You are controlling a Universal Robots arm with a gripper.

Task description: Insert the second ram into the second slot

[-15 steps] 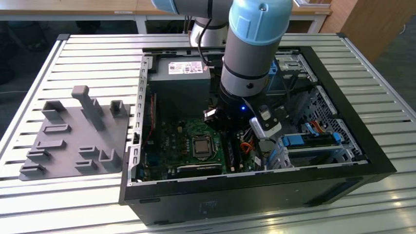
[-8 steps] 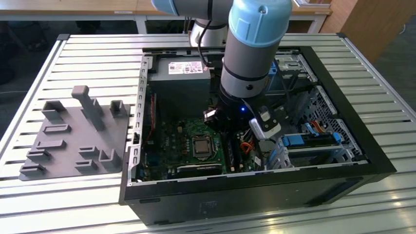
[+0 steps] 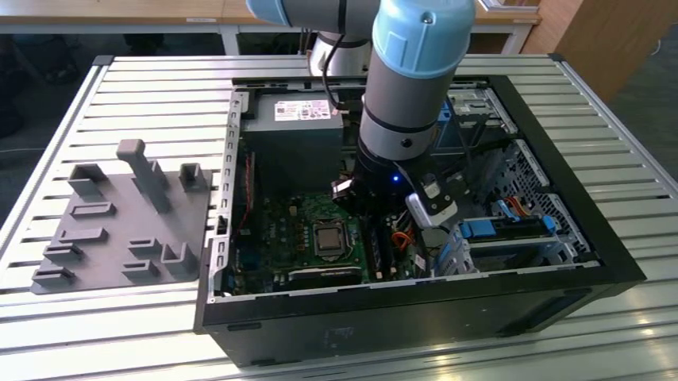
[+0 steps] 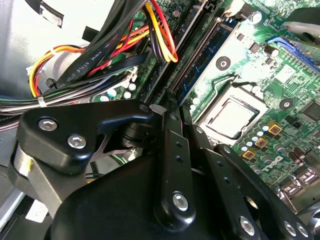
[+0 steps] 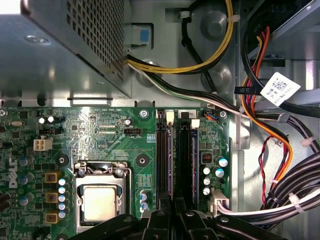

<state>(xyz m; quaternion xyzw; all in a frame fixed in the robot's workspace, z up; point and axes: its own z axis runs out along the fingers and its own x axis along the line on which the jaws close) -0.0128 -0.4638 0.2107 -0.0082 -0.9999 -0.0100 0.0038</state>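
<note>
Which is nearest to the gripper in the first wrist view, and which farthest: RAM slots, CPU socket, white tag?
1. RAM slots, directly ahead of the gripper.
2. CPU socket, beside the slots on the green board.
3. White tag, on the cables, far corner.

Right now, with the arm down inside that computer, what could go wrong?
The hand sits over the memory slots, close beside the processor socket; a slight misalignment could scrape the green board instead. Loose cable bundles hang near the hand's linkages and might snag. I can't tell whether the gripper holds a memory stick at all; if it does, the stick could go in crooked.
</note>
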